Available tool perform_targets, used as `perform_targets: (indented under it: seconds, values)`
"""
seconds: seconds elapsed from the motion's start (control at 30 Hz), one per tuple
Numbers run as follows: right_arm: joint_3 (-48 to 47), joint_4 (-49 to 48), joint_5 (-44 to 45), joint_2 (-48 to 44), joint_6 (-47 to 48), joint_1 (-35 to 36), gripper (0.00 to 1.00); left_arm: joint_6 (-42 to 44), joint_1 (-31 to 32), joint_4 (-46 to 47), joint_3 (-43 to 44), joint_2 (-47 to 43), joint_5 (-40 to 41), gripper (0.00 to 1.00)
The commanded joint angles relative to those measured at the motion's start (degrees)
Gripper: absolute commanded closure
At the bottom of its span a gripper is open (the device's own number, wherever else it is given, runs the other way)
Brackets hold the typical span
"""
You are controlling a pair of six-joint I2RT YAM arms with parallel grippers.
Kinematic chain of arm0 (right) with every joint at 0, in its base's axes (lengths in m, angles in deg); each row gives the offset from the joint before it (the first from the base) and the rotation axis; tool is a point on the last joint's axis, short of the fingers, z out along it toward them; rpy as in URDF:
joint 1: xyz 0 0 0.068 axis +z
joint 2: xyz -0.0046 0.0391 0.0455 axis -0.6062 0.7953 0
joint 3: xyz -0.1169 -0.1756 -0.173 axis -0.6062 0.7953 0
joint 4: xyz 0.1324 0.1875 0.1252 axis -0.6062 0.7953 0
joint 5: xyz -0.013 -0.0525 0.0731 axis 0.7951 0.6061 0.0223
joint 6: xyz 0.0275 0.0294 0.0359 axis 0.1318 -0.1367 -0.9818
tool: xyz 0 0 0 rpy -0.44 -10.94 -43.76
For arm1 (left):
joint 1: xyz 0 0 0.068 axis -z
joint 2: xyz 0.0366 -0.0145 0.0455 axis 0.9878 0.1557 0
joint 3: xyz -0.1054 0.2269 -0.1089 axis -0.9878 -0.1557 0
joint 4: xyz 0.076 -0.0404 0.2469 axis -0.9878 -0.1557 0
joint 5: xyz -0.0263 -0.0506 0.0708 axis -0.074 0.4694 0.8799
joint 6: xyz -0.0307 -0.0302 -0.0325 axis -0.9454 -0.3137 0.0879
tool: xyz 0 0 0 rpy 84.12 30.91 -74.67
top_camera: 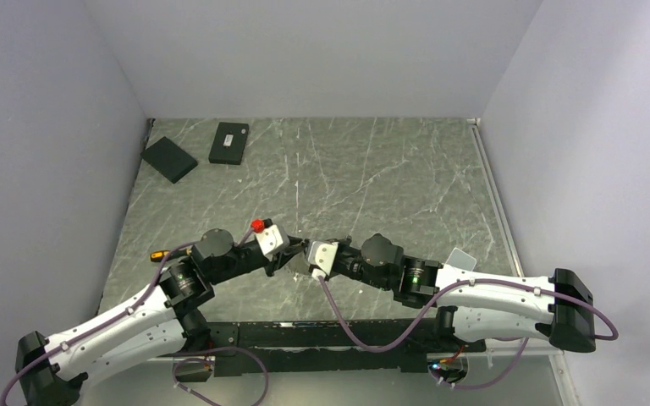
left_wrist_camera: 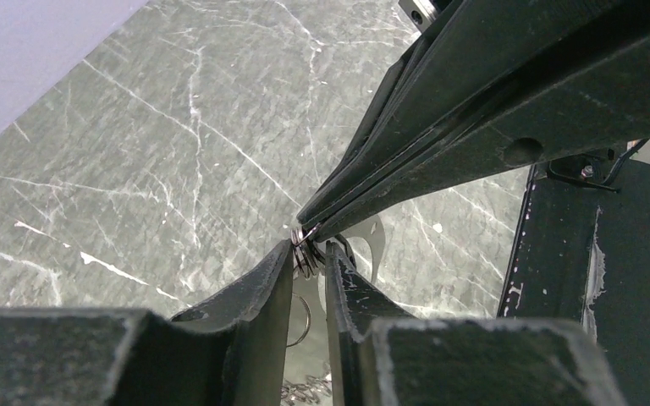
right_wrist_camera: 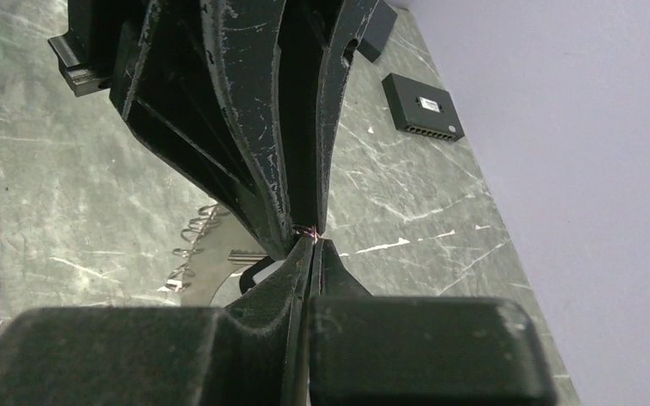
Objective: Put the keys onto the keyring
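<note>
Keyring [left_wrist_camera: 305, 254] barely shows between pinching jaws; keys [right_wrist_camera: 190, 241] half hidden.

Up close, most of the keyring [left_wrist_camera: 305, 255] and keys [right_wrist_camera: 188, 245] sits behind black tips; from overhead both vanish beneath the left gripper [top_camera: 294, 250] and right gripper [top_camera: 309, 255]

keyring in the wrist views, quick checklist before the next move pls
1. Left gripper holds the keyring: not yet, coils sit between its part-open fingers.
2. Right gripper is shut at the same spot: ok, tips are against the left's.
3. What the right gripper pinches, ring wire or a key: ring wire.
4. Keys in sight under the tips: ok.
5. Black boxes well away from both grippers: ok.
</note>
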Motion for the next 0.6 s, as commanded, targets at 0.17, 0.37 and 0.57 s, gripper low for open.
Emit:
perform_targets:
  seconds: [0.17, 0.37, 0.57]
  values:
    - [-2.6, -3.3, 0.6, -0.3, -0.2, -0.1, 1.0, 0.8, 0.1, -0.9, 0.1, -3.3, 1.7, 0.79]
    - [-2.3, -3.6, 0.9, -1.0, 0.1, -0.1, 1.0, 1.5, 0.2, -2.7, 0.9, -3.6, 1.8, 0.87]
    - [-2.6, -3.4, 0.4, -0.9, -0.2, -0.1, 1.0, 0.7, 0.2, -1.5, 0.9, -1.4, 0.4, 0.78]
